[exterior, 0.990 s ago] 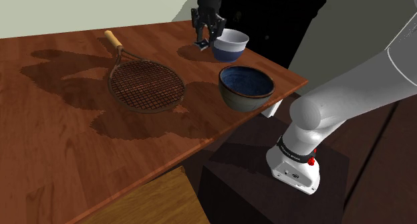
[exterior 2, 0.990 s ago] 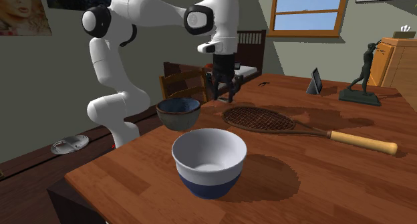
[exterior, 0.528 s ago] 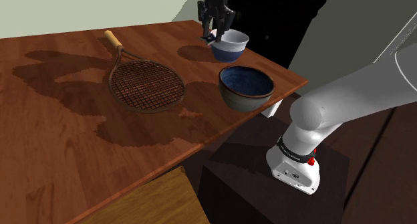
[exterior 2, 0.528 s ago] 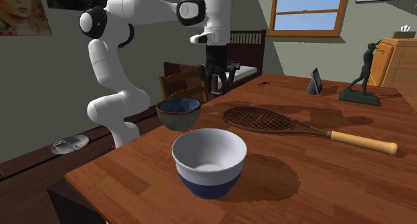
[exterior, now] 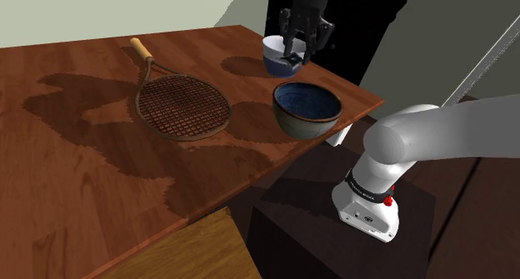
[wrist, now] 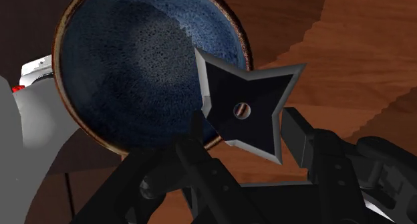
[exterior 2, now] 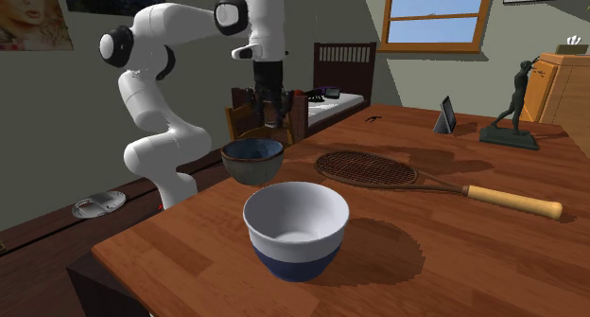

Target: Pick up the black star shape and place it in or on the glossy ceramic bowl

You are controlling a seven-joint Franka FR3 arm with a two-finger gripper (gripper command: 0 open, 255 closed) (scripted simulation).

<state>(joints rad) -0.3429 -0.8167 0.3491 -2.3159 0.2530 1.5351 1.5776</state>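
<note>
In the shoulder view the all-black two-finger claw (exterior: 300,54) hangs above the far corner of the reddish-brown wooden worktop (exterior: 83,177). It is in front of the white bowl with a blue base (exterior: 272,51) and short of the dark blue speckled bowl with a brown rim (exterior: 307,111), high enough to carry something over that rim. What it carries is too small to tell here, and the claw covers part of the white bowl. The wooden-handled wire-mesh racket (exterior: 182,107) lies well apart.

In the second exterior view the claw sits up behind the dark bowl, with the white bowl nearest the camera. Its fingertips blur into the dark furniture behind.

In the wrist view the claw is clamped on the flat black four-pointed star with pale bevelled edges (wrist: 244,109), one finger at each side. The star is in the air, one point overlapping the dark bowl's rim, so probably not yet centred for release. The fingers hide its lower edges.
</note>
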